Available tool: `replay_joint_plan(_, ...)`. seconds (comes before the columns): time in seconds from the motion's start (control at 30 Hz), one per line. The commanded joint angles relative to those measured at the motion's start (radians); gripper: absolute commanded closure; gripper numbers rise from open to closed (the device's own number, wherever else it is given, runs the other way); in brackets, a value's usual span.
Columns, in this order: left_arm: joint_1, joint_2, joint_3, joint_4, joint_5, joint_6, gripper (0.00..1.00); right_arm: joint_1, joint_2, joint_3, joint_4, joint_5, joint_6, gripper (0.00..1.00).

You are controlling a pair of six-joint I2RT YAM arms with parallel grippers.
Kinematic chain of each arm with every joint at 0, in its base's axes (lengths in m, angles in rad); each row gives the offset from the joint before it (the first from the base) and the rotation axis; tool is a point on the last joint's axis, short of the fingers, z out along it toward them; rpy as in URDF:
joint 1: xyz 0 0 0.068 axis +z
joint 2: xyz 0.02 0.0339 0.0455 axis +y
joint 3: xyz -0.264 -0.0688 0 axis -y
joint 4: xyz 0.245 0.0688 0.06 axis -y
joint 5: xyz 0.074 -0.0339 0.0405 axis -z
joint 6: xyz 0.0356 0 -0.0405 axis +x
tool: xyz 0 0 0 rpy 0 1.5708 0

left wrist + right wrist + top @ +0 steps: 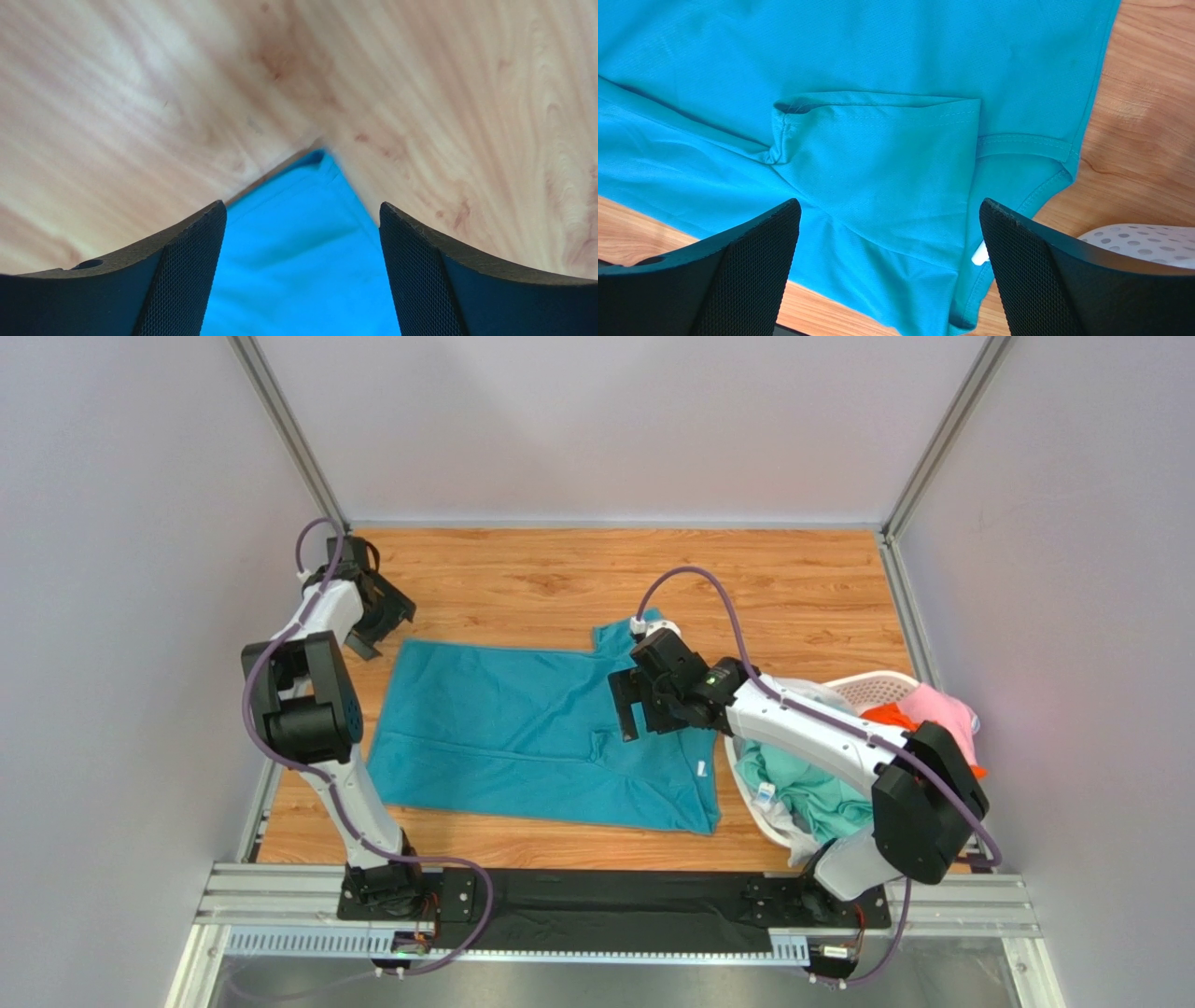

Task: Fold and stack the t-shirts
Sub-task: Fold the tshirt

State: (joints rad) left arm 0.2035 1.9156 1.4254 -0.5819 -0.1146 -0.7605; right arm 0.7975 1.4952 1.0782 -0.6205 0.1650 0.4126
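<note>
The left fingers (186, 273) stand wide apart and hold nothing. 1 corner (317, 159) of the teal t-shirt (302, 252) lies flat on the tabletop (456, 105) between them. The right fingers (749, 273) are spread just as wide and are also empty. They hang above a sleeve (878, 154) that lies turned in over the shirt's body.

In the top view the shirt is spread almost flat across the middle of the tabletop, with its collar end toward the laundry basket (881, 681). The mint green (821, 805), orange (887, 714) and pink (943, 709) shirts are heaped in that basket.

The cloth looks thin, light and limp, so it should sag and drag, not hold a shape, and a 1-sided lift would probably skew it. The likely sound holds are the stitched edges: the hem corner under the left fingers, and the shoulder seam or sleeve hem under the right. Pinching low against the wood should catch both layers. A shallow pinch may pick up only the top 1 of the 2.
</note>
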Motion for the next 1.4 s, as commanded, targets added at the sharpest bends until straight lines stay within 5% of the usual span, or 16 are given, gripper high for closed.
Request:
replay_joint_plan(0.0, 0.002, 0.026, 0.052, 0.097, 0.015, 0.076, 0.16, -0.018, 0.023, 0.031, 0.048, -0.025, -0.023, 0.0)
replay_joint_plan(0.7, -0.001, 0.302, 0.306, -0.091, 0.012, 0.13, 0.37, -0.05, 0.082, 0.031, 0.091, -0.068, -0.046, 0.0)
replay_joint_plan(0.93, -0.007, 0.335, 0.357, -0.196, 0.009, 0.148, 0.54, -0.052, 0.099, 0.025, 0.097, -0.067, -0.046, 0.0)
replay_joint_plan(1.37, -0.033, 0.303, 0.32, -0.223, 0.052, 0.208, 0.55, -0.05, 0.094, 0.0, 0.117, -0.076, -0.051, 0.0)
